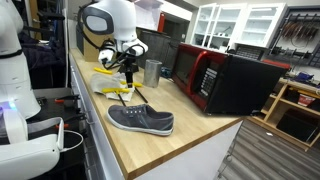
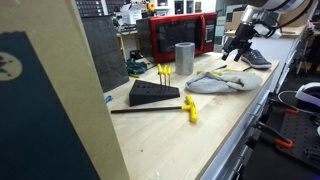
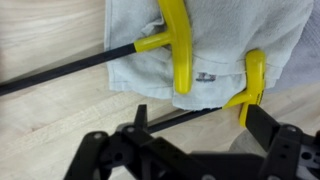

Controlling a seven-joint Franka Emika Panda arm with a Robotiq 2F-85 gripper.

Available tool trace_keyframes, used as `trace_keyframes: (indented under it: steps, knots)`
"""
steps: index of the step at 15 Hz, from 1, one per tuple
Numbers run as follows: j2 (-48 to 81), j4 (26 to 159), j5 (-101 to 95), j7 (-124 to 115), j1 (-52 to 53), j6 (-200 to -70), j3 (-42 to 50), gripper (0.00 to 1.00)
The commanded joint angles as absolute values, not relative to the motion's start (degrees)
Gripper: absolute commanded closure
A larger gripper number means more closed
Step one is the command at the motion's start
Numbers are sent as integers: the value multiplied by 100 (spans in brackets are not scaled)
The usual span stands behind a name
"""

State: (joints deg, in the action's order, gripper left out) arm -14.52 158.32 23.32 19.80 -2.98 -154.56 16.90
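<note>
Just beneath gripper [image 3: 195, 112], yellow T-handle [image 3: 179, 48] on cloth [image 3: 130, 40]

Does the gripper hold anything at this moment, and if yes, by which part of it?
Nothing is held. The gripper is open above a yellow-handled tool that lies on the grey cloth; its jaws grip nothing.

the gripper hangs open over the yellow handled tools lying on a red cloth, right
Not quite: the cloth is grey, not red, as the wrist view shows. The gripper does hang open over the yellow-handled tools lying on it.
</note>
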Motion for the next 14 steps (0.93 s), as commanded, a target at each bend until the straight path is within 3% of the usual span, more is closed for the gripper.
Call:
trace_keyframes:
  steps: [1,14]
  knots:
    - [-1268,15616,2201,1622,-457,-14936,1687,0]
    - [-1218,15324,1428,-1053,-1181,-14177,1259,0]
